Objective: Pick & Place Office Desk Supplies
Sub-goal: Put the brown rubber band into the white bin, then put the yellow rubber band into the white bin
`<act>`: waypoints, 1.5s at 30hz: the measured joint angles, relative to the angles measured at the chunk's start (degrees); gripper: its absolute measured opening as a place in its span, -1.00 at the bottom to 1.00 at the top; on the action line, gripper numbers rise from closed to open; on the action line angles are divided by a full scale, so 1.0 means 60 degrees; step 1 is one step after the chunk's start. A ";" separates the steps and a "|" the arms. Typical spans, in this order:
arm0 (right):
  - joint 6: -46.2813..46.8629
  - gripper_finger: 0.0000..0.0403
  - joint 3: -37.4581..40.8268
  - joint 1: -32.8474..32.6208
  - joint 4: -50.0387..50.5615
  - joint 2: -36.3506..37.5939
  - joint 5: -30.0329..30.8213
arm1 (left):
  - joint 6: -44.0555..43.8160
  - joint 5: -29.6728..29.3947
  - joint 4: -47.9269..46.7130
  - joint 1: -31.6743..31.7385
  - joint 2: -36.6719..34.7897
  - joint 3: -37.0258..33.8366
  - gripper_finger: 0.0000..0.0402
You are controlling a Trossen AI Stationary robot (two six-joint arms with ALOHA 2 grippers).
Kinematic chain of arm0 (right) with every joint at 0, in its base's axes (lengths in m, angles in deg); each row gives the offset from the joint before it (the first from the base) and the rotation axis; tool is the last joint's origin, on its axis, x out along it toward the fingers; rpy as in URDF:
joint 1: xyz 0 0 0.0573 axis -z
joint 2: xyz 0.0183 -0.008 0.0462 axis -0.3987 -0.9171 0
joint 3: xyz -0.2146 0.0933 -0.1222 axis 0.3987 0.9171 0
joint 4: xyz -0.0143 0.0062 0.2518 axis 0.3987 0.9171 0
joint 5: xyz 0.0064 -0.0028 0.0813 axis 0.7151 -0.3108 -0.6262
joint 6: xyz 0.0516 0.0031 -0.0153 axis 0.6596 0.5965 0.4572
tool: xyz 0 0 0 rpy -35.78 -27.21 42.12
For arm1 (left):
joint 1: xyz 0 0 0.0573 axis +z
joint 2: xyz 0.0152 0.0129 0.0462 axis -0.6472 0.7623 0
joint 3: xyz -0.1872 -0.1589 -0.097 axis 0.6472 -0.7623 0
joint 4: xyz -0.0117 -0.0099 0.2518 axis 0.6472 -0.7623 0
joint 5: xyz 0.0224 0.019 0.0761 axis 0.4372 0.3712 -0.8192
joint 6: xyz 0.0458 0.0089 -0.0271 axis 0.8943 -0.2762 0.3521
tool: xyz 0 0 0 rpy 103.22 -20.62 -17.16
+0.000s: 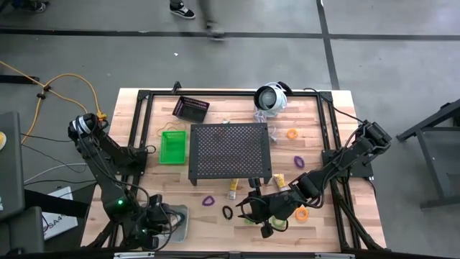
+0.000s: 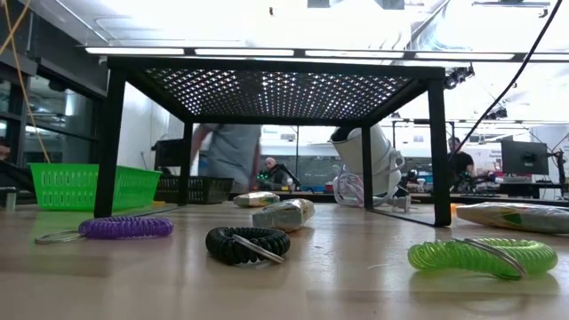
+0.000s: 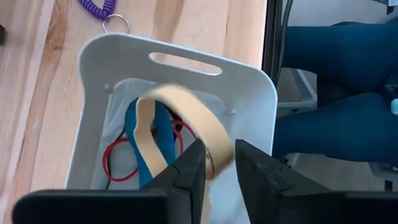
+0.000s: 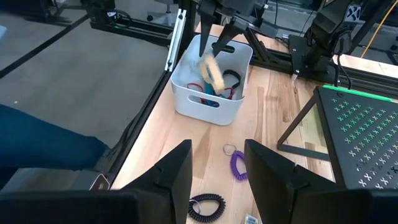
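Left gripper [image 3: 217, 168]: we are seeing it hanging over the pale plastic bin [image 3: 249, 93], fingers parted, one wide tan rubber band [image 3: 186, 112] between them.
Right gripper [image 4: 217, 165]: hovering, fingers apart, empty.
Coil loops: several, in purple [image 2: 124, 228], black [image 2: 247, 243], green [image 2: 483, 256] and orange.

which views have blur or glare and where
Left wrist view: the tan rubber band is smeared by motion above the pale bin, just past the left hand. Right wrist view: the same band is a pale blur. Low view: ceiling lights blow out to white, and the room behind the black coil loop is soft. High view: evenly lit.
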 joint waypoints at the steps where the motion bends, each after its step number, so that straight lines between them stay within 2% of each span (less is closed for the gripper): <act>1: 0.0003 -0.33 0.0000 0.0000 0.0014 0.0000 0.0000 | 0.0000 0.0000 0.0009 0.0000 -0.0002 0.0000 -0.58; 11: 0.0014 -0.33 0.0000 0.0000 0.0236 0.0000 0.0250 | 0.0093 -0.0004 0.0035 0.0079 0.0002 0.0000 -0.57; 17: 0.0180 -0.33 -0.0001 0.0054 0.0261 0.0229 0.0339 | 0.0640 -0.0073 0.0033 0.0456 0.0002 0.0000 -0.57; 21: 0.0545 -0.33 -0.0004 0.0265 0.0850 0.0593 0.0374 | 0.1289 -0.0073 0.0031 0.0780 0.0002 0.0000 -0.57; 25: 0.0926 -0.33 -0.0004 0.0621 0.1705 0.1061 0.1036 | 0.1818 -0.0073 0.0031 0.1147 0.0002 0.0000 -0.57; 31: 0.1300 -0.33 -0.0004 0.1441 0.2748 0.1677 0.2123 | 0.2164 -0.0076 0.0031 0.1692 0.0002 0.0000 -0.57; 34: 0.1146 -0.33 -0.0004 0.1924 0.2723 0.1948 0.2546 | 0.2167 -0.0076 0.0034 0.1931 0.0002 0.0000 -0.57; 40: 0.0664 -0.33 -0.0004 0.3130 0.2659 0.2389 0.3023 | 0.2171 -0.0076 0.0036 0.2306 0.0002 0.0000 -0.57; 45: 0.0419 -0.33 -0.0004 0.4591 0.2648 0.2648 0.3067 | 0.2171 -0.0078 0.0067 0.2538 0.0002 0.0000 -0.57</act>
